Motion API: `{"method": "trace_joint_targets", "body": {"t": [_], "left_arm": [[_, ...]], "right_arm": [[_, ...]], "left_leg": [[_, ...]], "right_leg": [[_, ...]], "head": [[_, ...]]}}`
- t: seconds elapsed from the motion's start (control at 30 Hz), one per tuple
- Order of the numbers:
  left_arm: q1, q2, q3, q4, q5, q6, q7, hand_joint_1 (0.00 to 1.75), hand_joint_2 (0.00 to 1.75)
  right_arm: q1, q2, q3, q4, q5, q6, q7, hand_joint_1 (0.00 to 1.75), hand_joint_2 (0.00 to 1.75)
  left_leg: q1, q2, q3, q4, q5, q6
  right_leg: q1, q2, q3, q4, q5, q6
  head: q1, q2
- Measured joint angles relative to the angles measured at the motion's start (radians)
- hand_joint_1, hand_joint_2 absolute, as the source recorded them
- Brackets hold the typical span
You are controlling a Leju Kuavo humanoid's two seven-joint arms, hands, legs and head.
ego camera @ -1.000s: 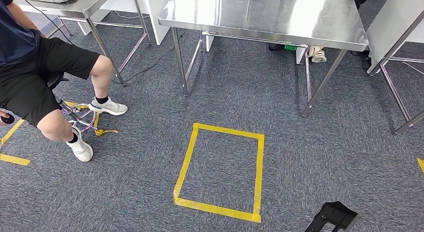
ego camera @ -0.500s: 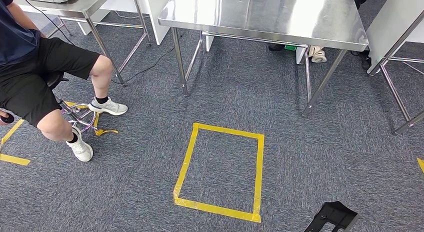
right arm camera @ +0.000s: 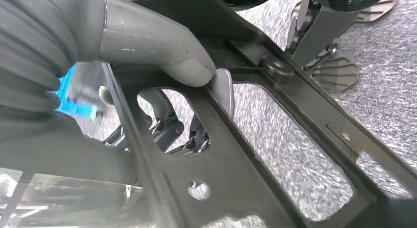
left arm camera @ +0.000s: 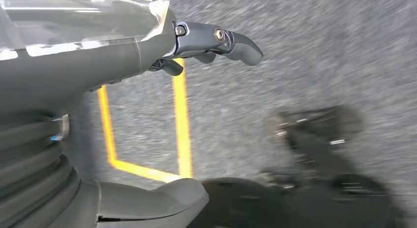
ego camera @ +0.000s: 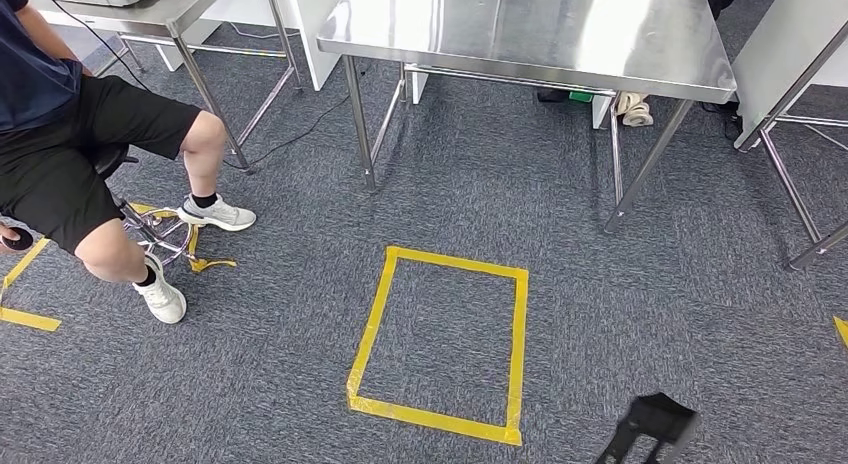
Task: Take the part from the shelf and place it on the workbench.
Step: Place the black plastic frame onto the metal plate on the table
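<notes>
The part is a black flat frame with cut-out windows and small holes (right arm camera: pixel 236 154). My right hand (right arm camera: pixel 147 46) grips it, the grey thumb pressing on its upper bar and the darker fingers behind it. In the head view the part's end (ego camera: pixel 650 429) shows blurred at the bottom right, low over the carpet. The steel workbench (ego camera: pixel 530 29) stands ahead, across the carpet, with a bare top. My left hand (left arm camera: pixel 147 46) hangs over the floor with its fingers (left arm camera: pixel 231 41) stretched away from the thumb (left arm camera: pixel 162 198) and nothing in it.
A person (ego camera: pixel 90 154) sits on a stool at the left, feet on the carpet. A yellow tape square (ego camera: pixel 440 334) marks the floor between me and the workbench. Another steel table (ego camera: pixel 150 14) stands back left, and more table legs (ego camera: pixel 800 184) at the right.
The part's end in the head view has shifted a little to the left and up and now looks blurred. The room and the person stay as they were.
</notes>
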Motion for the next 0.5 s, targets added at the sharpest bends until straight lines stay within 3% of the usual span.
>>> {"method": "trace_joint_targets", "body": {"t": [0.5], "left_arm": [[-0.212,-0.066,-0.034,-0.089,0.07,0.27,0.045,0.0,1.75]], "right_arm": [[-0.147,-0.013,0.26,0.104,-0.07,-0.182,0.027,1.75,1.75]], "left_leg": [[0.0,0.0,0.0,0.001,0.006,-0.001]], "right_leg": [[0.0,0.0,0.009,0.0,0.003,0.0]], "head": [[0.0,0.0]]}}
